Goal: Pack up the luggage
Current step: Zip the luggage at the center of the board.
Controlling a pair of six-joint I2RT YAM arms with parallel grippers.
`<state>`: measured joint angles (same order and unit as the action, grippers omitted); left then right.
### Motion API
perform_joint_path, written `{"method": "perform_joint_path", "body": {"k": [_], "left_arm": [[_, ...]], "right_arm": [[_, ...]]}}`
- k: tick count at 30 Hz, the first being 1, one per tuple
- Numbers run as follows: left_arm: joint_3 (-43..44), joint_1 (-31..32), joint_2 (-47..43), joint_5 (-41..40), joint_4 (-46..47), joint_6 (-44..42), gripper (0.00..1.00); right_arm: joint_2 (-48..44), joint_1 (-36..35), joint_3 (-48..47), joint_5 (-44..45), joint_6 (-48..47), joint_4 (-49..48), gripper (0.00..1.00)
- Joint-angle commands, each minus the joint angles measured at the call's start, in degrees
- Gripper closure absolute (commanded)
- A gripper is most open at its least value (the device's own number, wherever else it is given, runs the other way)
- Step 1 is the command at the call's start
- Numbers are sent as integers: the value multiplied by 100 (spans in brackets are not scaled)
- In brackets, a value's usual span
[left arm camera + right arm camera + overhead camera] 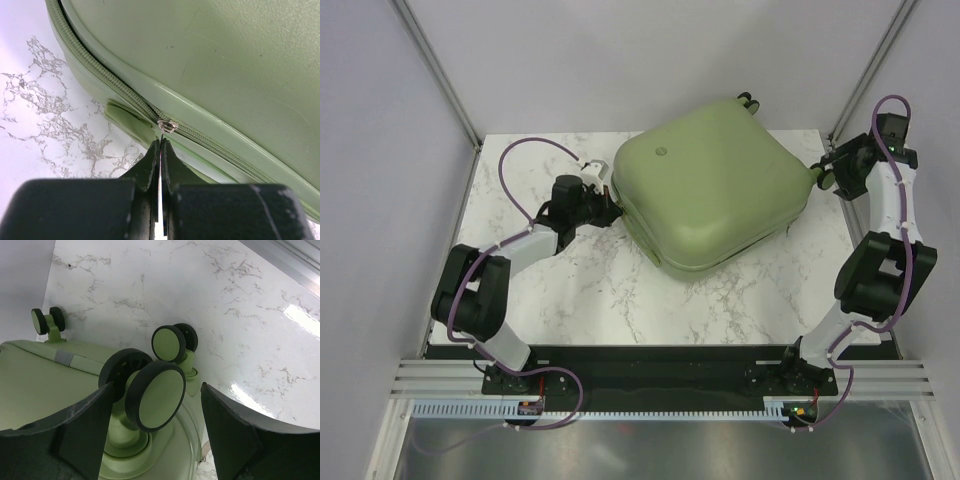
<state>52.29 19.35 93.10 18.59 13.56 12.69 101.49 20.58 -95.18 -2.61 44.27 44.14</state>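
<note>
Our left gripper (160, 144) is pinching the zip pull (167, 126) of the luggage (710, 190), which is lying shut on the table (580, 300); our right gripper (156, 391) is standing spread around a wheel (156, 404).

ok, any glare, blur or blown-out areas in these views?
Top external: even light and sharp, with only a soft shadow under the luggage. Left wrist: the table is washed out at left, but the zipper pull is in focus. Right wrist: bright glare patches on the table at right, and the nearest wheel is sharp.
</note>
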Motion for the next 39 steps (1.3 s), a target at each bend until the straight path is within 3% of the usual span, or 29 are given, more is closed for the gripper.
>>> {"method": "perform_joint_path", "body": {"k": [1,20,39], "left_arm": [[-211,-204,-108,-444,-618,-30,98],[-246,-186,-152,-470,-618,-3,98],[-255,-169,-169,-497,-600,-21,98]], "right_arm": [[-165,-177,-45,-134,301,-459,22],[-701,-370,25,138,495,-494,20],[265,-669,-186,348,38,-248,21]]}}
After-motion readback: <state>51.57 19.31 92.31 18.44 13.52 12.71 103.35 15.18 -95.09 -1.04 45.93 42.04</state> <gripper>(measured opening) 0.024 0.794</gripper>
